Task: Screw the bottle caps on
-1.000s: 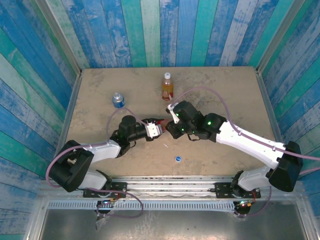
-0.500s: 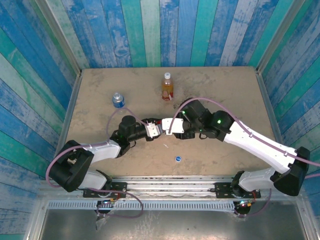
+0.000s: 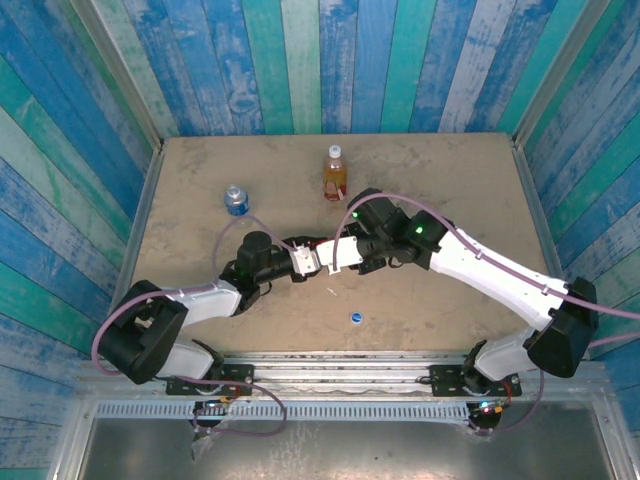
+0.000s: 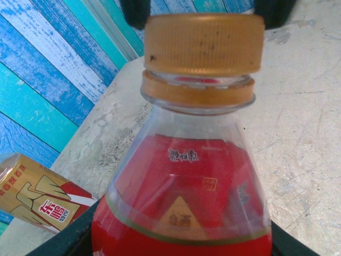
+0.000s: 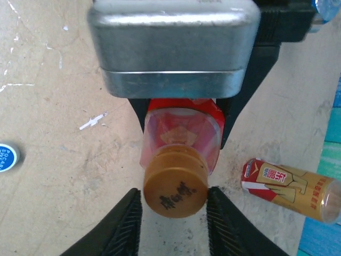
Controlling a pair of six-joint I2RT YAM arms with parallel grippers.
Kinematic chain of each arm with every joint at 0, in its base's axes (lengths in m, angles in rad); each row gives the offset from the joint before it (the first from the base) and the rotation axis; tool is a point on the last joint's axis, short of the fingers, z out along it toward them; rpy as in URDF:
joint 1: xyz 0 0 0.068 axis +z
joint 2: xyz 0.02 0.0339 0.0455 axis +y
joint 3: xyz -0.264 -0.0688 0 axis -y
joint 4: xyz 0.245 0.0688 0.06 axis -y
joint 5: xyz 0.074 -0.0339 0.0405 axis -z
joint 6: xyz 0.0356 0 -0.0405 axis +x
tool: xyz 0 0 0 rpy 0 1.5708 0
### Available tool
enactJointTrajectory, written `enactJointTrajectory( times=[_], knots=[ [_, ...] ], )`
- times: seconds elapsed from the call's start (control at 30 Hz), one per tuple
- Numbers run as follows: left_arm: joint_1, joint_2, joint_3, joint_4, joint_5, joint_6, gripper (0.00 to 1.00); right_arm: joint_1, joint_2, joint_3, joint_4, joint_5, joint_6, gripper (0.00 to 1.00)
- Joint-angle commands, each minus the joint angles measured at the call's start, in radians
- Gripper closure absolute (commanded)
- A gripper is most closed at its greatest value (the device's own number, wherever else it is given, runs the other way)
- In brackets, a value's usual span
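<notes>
Red bottle (image 4: 181, 213) held tilted, cap end up, over counter (image 3: 450, 180), centre of overhead frame. Left tool (image 3: 318, 258) clenched on bottle body. Right tool (image 5: 174, 205) open around orange cap (image 4: 204, 42), seated on neck. Sliver of thread shows above collar ring, so likely not tight. Keep your wrist axis in line with neck. Twist in short turns, regrip squarely, avoid side push.

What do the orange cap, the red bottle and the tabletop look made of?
Orange cap: matte plastic, with a finely ribbed side.
Red bottle: likely clear, glossy plastic; the red is a printed label.
Tabletop: perhaps painted board or a stone-like sheet; beige, matte, scuffed and scratched.
</notes>
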Motion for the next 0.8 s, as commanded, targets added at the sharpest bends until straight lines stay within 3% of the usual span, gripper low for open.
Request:
enactJointTrajectory(
  times=[0.0,0.13,0.27,0.53,0.6,0.67,0.7,0.77],
  knots=[
    [-0.003,-0.036,-0.009,-0.026,0.009,-0.010,0.48,-0.005,0.007,-0.001,-0.008,-0.050,0.021,0.70],
    [-0.003,-0.032,-0.005,-0.028,0.015,-0.012,0.48,-0.004,-0.013,-0.048,0.070,-0.040,0.046,0.59],
    [-0.003,-0.032,-0.003,-0.036,0.015,-0.010,0.48,-0.005,-0.005,-0.058,0.099,-0.032,0.046,0.54],
    [-0.003,-0.027,-0.002,-0.038,0.008,-0.009,0.48,-0.005,-0.015,-0.051,0.089,-0.038,0.151,0.78],
    [-0.003,-0.021,0.001,-0.038,0.008,-0.009,0.48,-0.006,-0.024,-0.055,0.102,-0.053,0.288,0.83],
    [-0.002,-0.017,0.000,-0.035,0.005,-0.008,0.48,-0.004,-0.052,-0.097,0.192,-0.054,0.529,0.90],
    [-0.003,-0.016,0.000,-0.035,0.003,-0.007,0.48,-0.003,-0.070,-0.127,0.268,-0.041,0.704,0.95],
    [-0.003,-0.016,0.002,-0.039,0.006,-0.008,0.48,0.006,-0.094,-0.173,0.396,-0.012,1.067,0.93]
  ],
)
